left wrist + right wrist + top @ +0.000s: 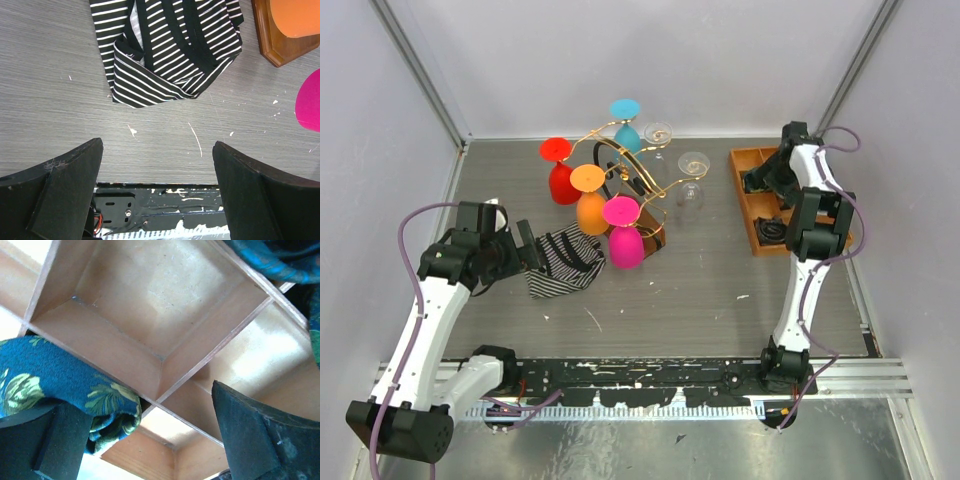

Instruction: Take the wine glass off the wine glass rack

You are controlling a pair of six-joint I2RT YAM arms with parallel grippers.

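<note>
Left gripper (pixel 527 250) is spread wide and grasps nothing in the overhead view, high over the table (pixel 720 290) at centre left, its tips just beside a crumpled striped cloth (pixel 565 265). Right gripper (pixel 757 182) is likewise released and empty, dipped over the orange-brown tray (pixel 748 210) at upper right, well apart from the glasses. Between them, at upper centre, stands the wine glass rack (pixel 648 215), thin gold wire curled into scrolls and hoops on a brown wooden base. The glasses hang bowl-down with their feet caught in the wire, presumably to keep them steady: a red glass (pixel 562 183), an orange glass (pixel 592 212), a pink glass (pixel 626 247), a teal glass (pixel 627 135) and two clear glasses (pixel 690 198). All appear to be on the rack, so the lift is not yet begun; which glass is meant I cannot tell.

From the left wrist, two blunt black fingers (pixel 65 190) frame bare grey wood-grain table flecked with white. The soft black-and-white cloth (pixel 165 45) fills the upper centre. The base's bevelled corner (pixel 280 42) sits at upper right under the orange bowl, and the glossy pink bowl is at the right edge.

From the right wrist, matte fingers (pixel 260 440) straddle smooth plywood compartments, with one square cell empty in the middle. A blue leaf-print fabric (pixel 45 375) lies bunched in the cell at left
</note>
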